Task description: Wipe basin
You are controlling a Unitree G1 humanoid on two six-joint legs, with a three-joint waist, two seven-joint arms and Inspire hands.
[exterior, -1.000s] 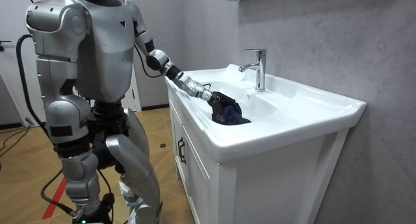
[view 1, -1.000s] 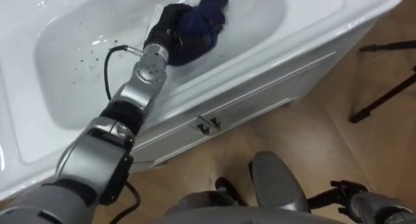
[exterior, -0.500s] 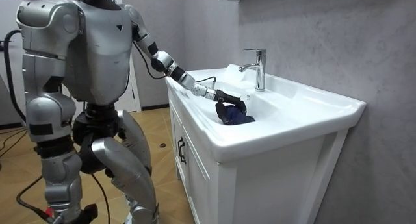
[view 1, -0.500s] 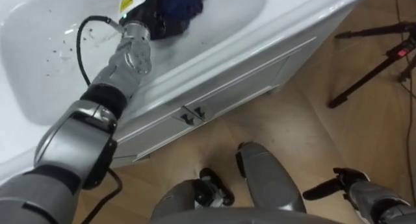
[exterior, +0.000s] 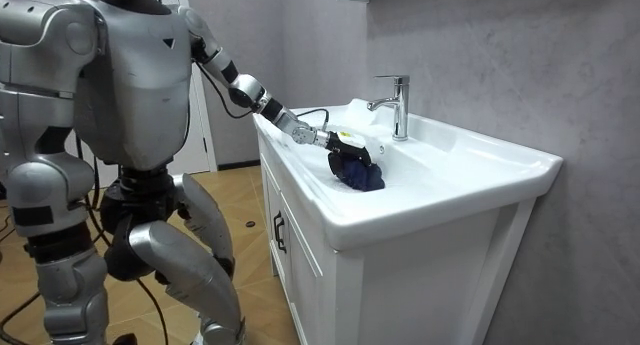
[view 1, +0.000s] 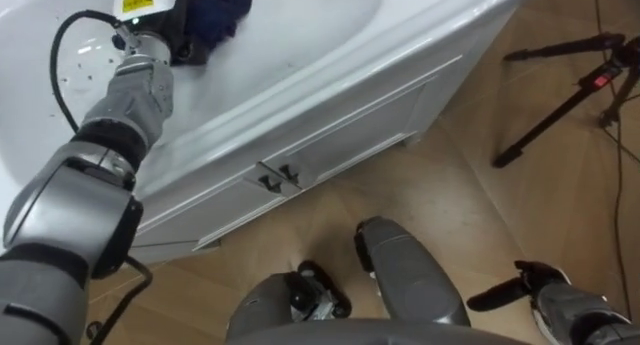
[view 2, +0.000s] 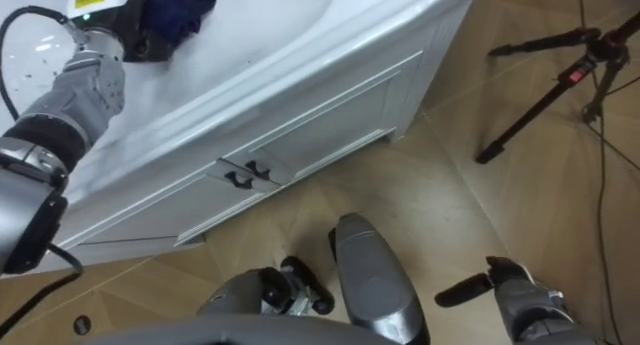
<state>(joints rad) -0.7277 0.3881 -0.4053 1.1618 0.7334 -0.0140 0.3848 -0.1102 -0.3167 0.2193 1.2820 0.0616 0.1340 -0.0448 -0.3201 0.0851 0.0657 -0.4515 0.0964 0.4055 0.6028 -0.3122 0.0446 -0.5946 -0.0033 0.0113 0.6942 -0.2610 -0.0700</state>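
Sweeping stroke nudged dark blue cloth (exterior: 362, 175) along basin (exterior: 460, 180) toward faucet (exterior: 400, 105). My left robot hand (exterior: 345, 145) had fingers buried in cloth, grip unreadable. Wiping underway, I judged. Right robot hand (view 1: 535, 285) hung slack.

cloth (exterior: 360, 174) in basin (exterior: 455, 188), faucet (exterior: 396, 103) behind, cabinet (view 1: 335, 135) below, tripod (view 1: 572, 93) right

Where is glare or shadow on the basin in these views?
Left eye view: pale light streaks on the basin bowl beside the cloth; the cabinet front below the rim is shaded. Room view: the faucet shows bright highlights.
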